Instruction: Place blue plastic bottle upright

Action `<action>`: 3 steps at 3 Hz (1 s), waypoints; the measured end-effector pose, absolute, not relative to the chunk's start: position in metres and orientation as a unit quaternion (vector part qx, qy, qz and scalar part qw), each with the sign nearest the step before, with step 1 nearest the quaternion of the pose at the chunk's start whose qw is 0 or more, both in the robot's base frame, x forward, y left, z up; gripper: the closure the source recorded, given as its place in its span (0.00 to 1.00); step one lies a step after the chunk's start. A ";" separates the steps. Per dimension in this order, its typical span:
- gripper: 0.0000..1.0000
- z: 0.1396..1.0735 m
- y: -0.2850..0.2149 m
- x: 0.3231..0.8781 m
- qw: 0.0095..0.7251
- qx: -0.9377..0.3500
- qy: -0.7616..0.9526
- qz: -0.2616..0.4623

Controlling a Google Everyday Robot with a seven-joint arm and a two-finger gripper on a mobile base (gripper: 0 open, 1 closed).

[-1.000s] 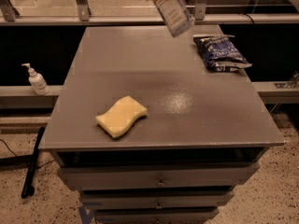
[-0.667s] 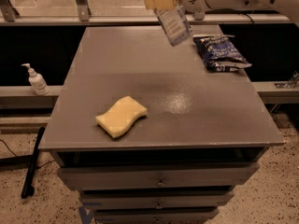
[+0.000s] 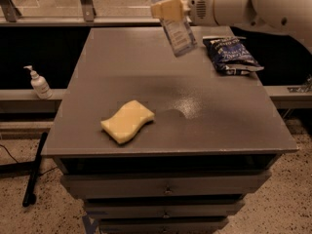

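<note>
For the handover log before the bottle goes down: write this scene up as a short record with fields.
gripper: top centre of the view, over the table's far side, jaws closed on the bottle
blue plastic bottle: held in the air, tilted, touching nothing on the table
table: grey top, drawers below
sponge: yellow, flat on the table, front left
snack bag: dark blue, far right of the table
pump bottle: white, on the ledge left of the table
task status: bottle not yet standing on the table
</note>
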State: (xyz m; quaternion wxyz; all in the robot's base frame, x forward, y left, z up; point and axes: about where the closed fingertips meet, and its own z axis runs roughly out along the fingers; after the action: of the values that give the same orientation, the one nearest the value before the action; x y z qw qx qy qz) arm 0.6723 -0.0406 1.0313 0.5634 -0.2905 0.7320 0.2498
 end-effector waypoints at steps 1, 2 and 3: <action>1.00 1.018 -0.078 0.663 0.593 -0.247 0.714 0.278; 1.00 1.009 -0.119 0.652 0.623 -0.216 0.690 0.299; 1.00 0.999 -0.150 0.641 0.644 -0.208 0.665 0.315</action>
State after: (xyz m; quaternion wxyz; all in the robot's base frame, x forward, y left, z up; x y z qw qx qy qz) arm 0.6409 -0.1498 0.9989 0.6443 -0.2080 0.6651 0.3150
